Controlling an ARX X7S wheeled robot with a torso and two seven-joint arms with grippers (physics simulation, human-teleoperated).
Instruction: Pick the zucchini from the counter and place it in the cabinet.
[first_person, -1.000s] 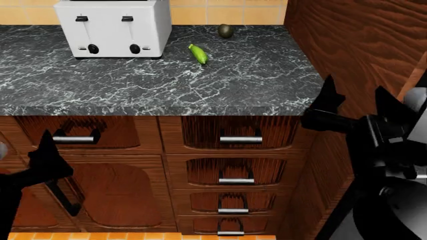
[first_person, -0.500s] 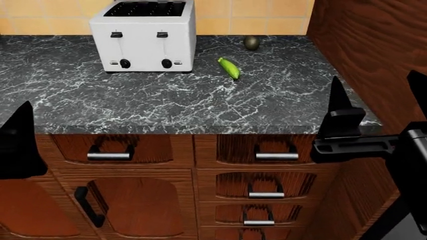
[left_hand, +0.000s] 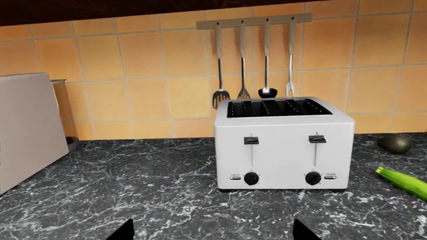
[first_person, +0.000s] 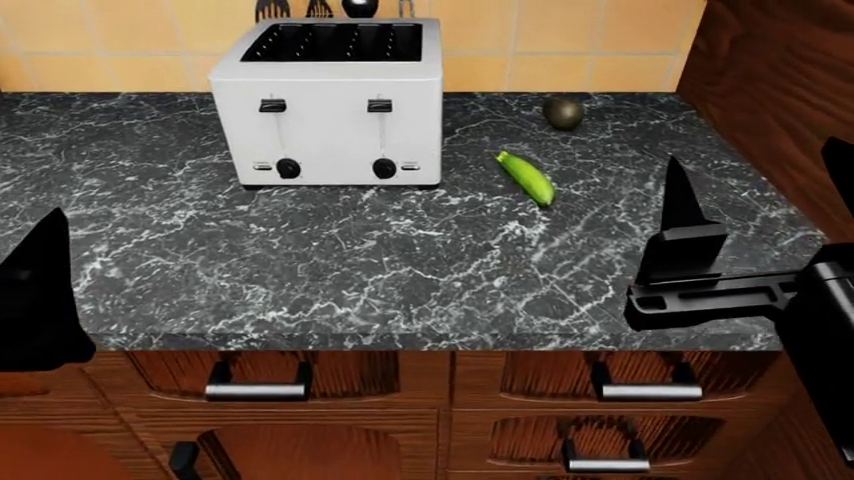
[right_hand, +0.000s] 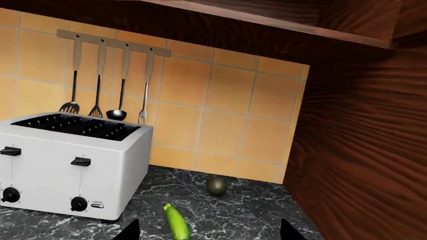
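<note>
The zucchini (first_person: 526, 178), small and bright green, lies on the black marble counter (first_person: 334, 260) to the right of the toaster, nothing touching it. My right gripper (first_person: 761, 210) is open and empty, hovering over the counter's front right corner, nearer me than the zucchini. In the right wrist view the zucchini (right_hand: 176, 223) lies just ahead of the open gripper (right_hand: 210, 234), between the fingertips' lines. Only one finger (first_person: 40, 290) of my left gripper shows, at the counter's front left. In the left wrist view that gripper (left_hand: 212, 235) is open and empty, and the zucchini (left_hand: 402, 181) lies far off to one side.
A white toaster (first_person: 340, 105) stands at the back middle of the counter. A dark olive-brown fruit (first_person: 563, 113) sits behind the zucchini. Utensils (left_hand: 253, 60) hang on the tiled wall. A wooden cabinet side (first_person: 774, 70) bounds the counter on the right. Drawers (first_person: 641, 385) lie under the front edge.
The head view has risen and shifted, so the counter fills more of it. Both grippers have come up to counter height. The zucchini has not moved on the counter.
</note>
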